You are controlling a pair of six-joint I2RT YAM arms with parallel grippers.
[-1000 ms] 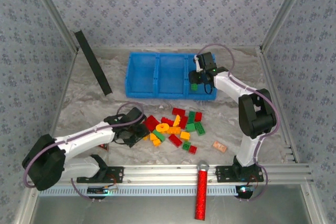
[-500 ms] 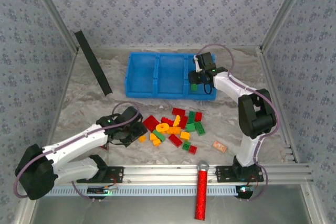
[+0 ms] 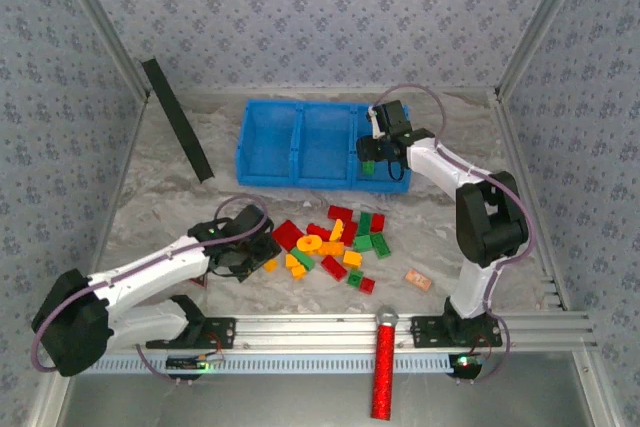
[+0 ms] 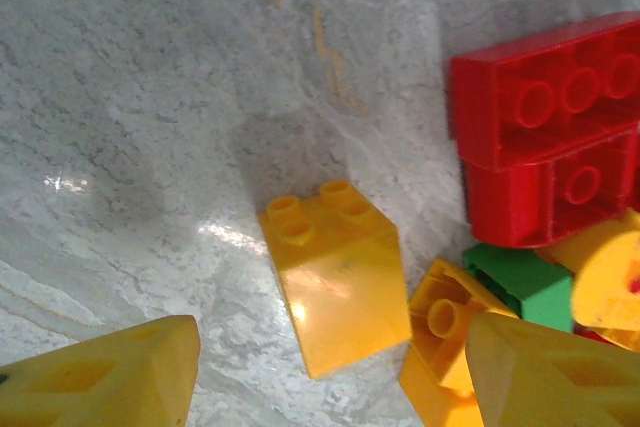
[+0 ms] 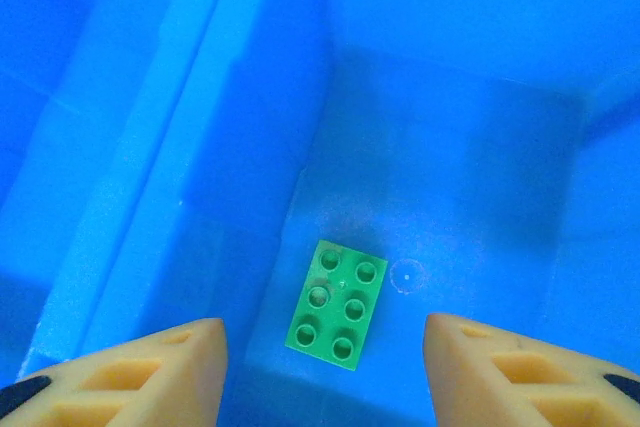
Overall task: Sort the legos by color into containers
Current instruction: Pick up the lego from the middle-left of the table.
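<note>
We see 2 arms, the left arm (image 3: 150,272) and the right arm (image 3: 440,162), each built of smooth white links with bulky black joint housings (image 3: 490,212). A thin lilac cable (image 3: 410,86) loops along each. The fingers (image 4: 100,372) are yellow-orange wedges with recessed pockets. A green light (image 3: 205,365) glows at each base.

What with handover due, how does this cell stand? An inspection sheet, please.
Surface: grey marbled table, no spills seen.
Job's things: red, green and yellow legos piled before the blue three-compartment bin; one green six-stud brick lies in its right compartment.
Clutter: black strip by the left wall; peach block; red glitter cylinder across the front rail.
Grippers: left claw open over a yellow brick; right claw open above the green brick, holding nothing.
Cables: cable loops along both arms, untangled.
Surroundings: patterned walls, metal frame.
</note>
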